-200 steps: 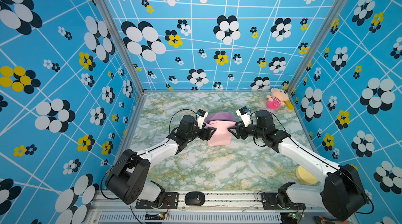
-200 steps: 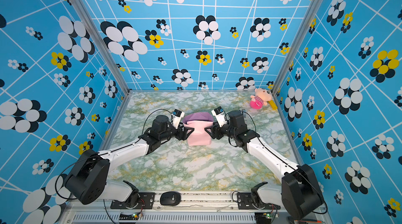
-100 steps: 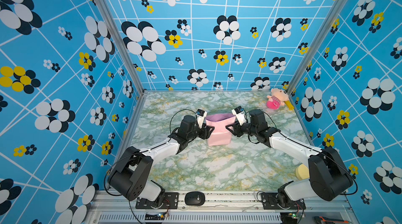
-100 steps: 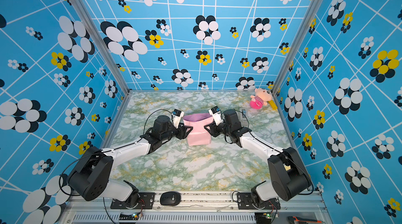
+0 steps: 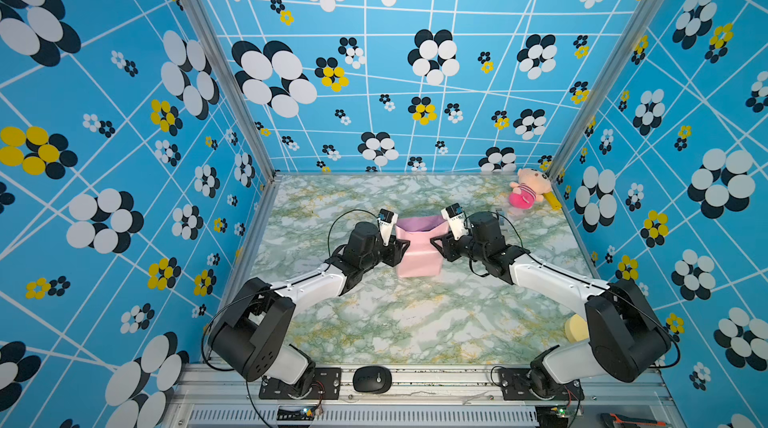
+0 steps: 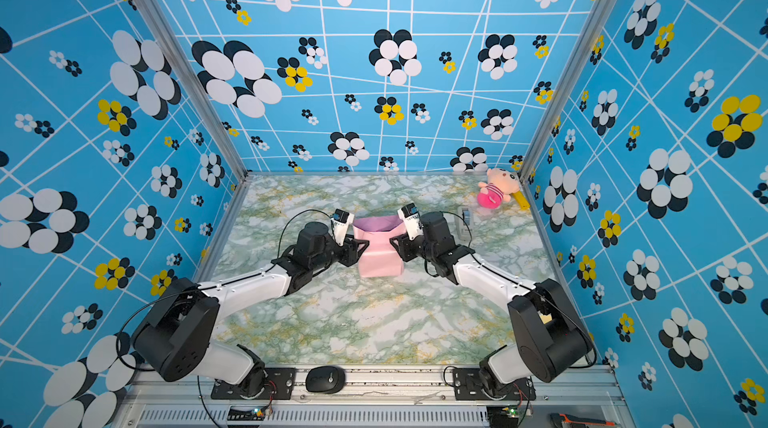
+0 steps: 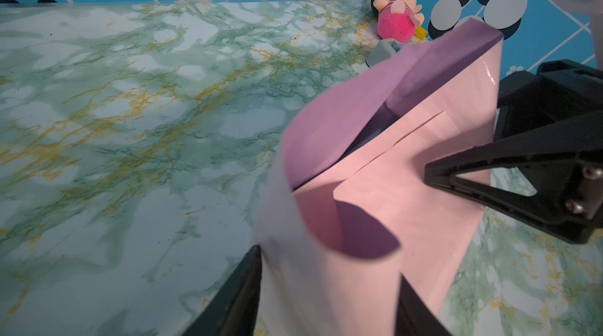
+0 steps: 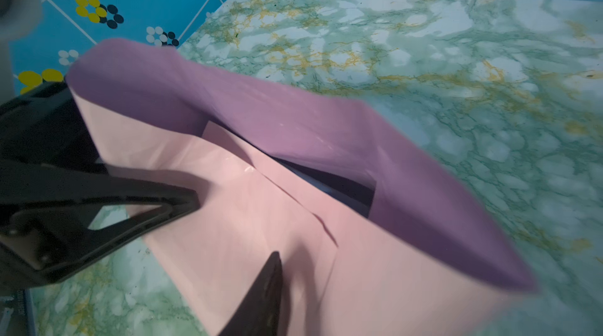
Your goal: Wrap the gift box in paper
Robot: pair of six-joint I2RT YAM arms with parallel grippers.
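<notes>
Pinching paper [image 7: 375, 187] end between left fingers [image 7: 238, 298] | right fingers [image 8: 261, 301] beside paper, grip unclear

Bench centre: the paper [image 5: 417, 257] stands folded up around the gift box [image 8: 329, 184], which sits inside it. Left gripper [image 5: 400, 248] at its left side, right gripper [image 5: 439, 248] at its right. Far right corner: plush toy [image 5: 528, 194]. Tape dispenser [image 6: 466, 218] lies near it, toward the centre.
</notes>
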